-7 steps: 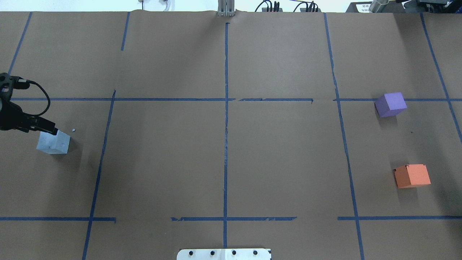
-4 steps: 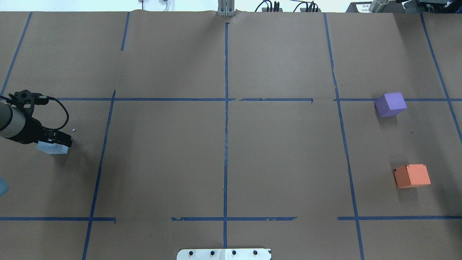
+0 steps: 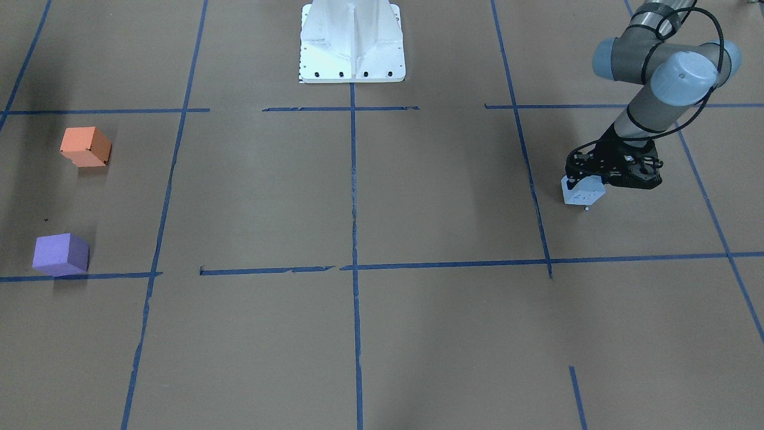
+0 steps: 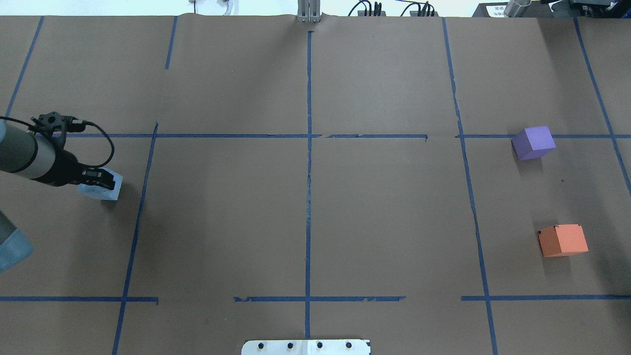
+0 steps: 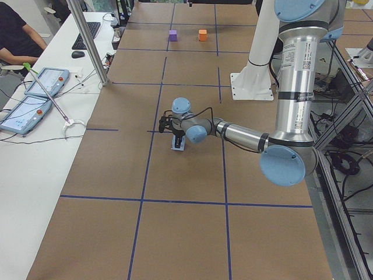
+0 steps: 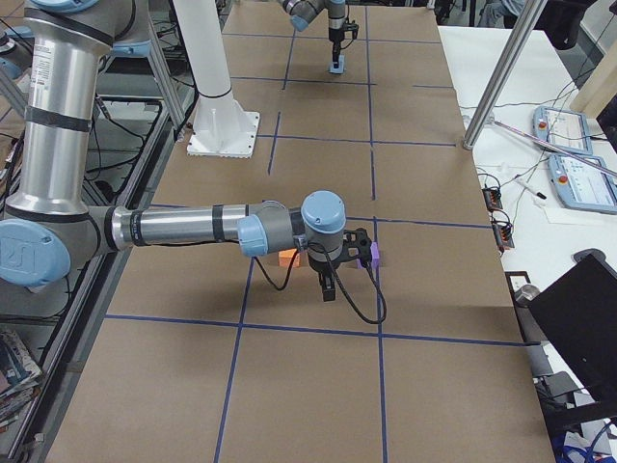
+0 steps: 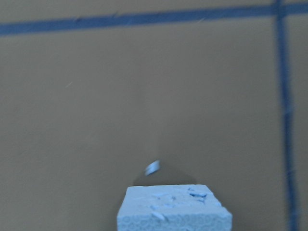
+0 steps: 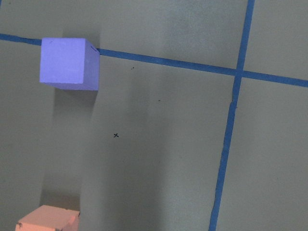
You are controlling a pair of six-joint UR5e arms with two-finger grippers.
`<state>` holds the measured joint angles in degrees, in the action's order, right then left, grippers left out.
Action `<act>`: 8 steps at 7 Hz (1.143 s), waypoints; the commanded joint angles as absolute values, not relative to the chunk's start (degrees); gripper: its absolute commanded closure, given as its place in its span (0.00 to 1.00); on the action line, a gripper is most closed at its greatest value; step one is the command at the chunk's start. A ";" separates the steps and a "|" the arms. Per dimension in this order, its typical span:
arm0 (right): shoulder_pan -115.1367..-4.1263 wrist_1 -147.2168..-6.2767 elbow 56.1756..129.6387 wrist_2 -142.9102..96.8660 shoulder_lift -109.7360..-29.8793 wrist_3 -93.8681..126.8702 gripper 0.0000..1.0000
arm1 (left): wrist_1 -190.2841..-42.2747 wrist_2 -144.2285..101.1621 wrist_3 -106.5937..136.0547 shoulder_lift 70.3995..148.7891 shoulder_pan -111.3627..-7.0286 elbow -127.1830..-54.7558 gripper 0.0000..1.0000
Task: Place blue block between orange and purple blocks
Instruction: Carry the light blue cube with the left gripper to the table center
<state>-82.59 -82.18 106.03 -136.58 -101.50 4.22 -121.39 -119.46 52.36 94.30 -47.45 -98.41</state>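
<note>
Grasping 1 blue block [image 3: 582, 192]: left claw [image 3: 587, 181]; right claw [image 6: 327, 289] empty, jaw opening unclear; 1 orange block [image 4: 563, 240], 1 purple block [image 4: 534, 142].

From overhead the black left gripper [image 4: 98, 178] covers most of the pale blue foam block [image 4: 109, 193], and the left wrist view crops it at the bottom edge. The orange foam block [image 8: 48, 219] is chopped off at the bottom of the right wrist view. The right gripper [image 6: 329, 287] is not seen clearly enough to read how its jaws stand.
</note>
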 commanded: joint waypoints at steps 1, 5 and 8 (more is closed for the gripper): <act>-82.53 -82.18 106.00 -136.58 -101.43 4.22 0.00 | -110.29 -119.36 56.94 111.17 -46.33 -98.88 1.00; -80.86 -82.09 105.82 -136.23 -101.34 4.39 0.00 | -99.23 -107.41 67.28 140.47 -29.37 -80.95 1.00; -80.33 -82.09 105.82 -136.49 -101.34 4.74 0.00 | -99.32 -104.15 69.17 142.12 -27.78 -77.17 0.91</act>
